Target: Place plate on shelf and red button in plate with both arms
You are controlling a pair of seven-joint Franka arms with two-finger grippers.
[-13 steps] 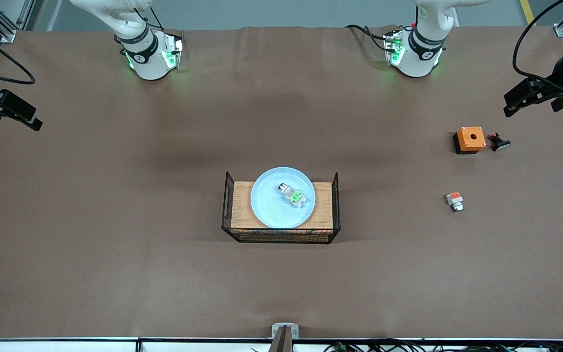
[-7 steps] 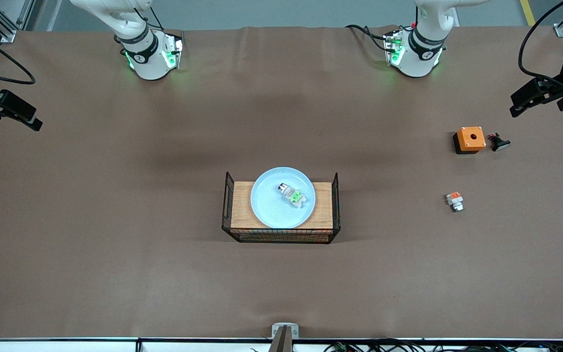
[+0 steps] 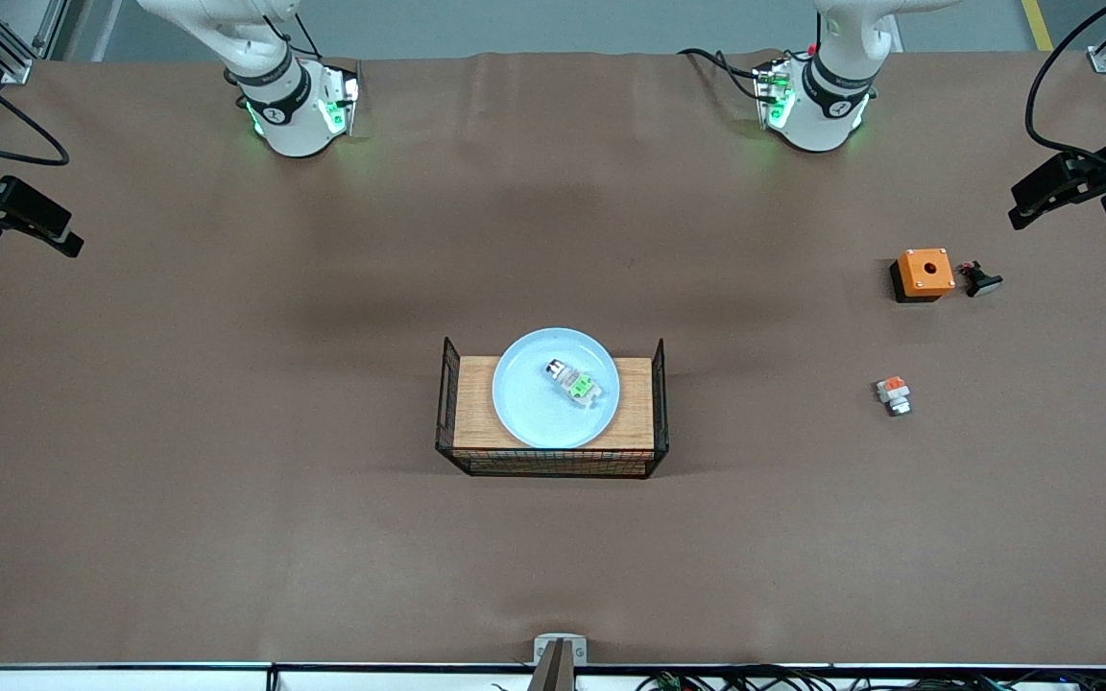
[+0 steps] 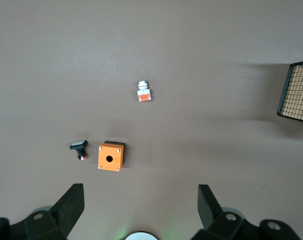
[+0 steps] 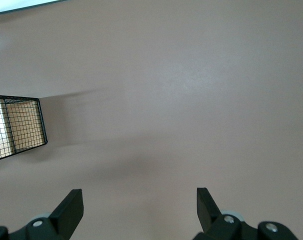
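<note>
A brown table (image 3: pixel 227 480) holds a wire basket (image 3: pixel 550 465), the plate (image 3: pixel 534 403) resting in it. Left gripper (image 3: pixel 1043 192) and right gripper (image 3: pixel 44 230), both open and empty, hang well apart from the basket; a careless lift could tip the plate's small part (image 3: pixel 574 382) out.

table (image 3: pixel 227 432): brown | on it: wire basket (image 3: pixel 553 464); orange box (image 3: pixel 925 273); two small parts

A high front camera faces both robot bases across the brown-covered table (image 3: pixel 227 537), while each wrist camera looks down from well above it — all three catch the black wire basket with a wooden floor (image 3: pixel 551 461) (image 4: pixel 297 92) (image 5: pixel 16 127).
</note>
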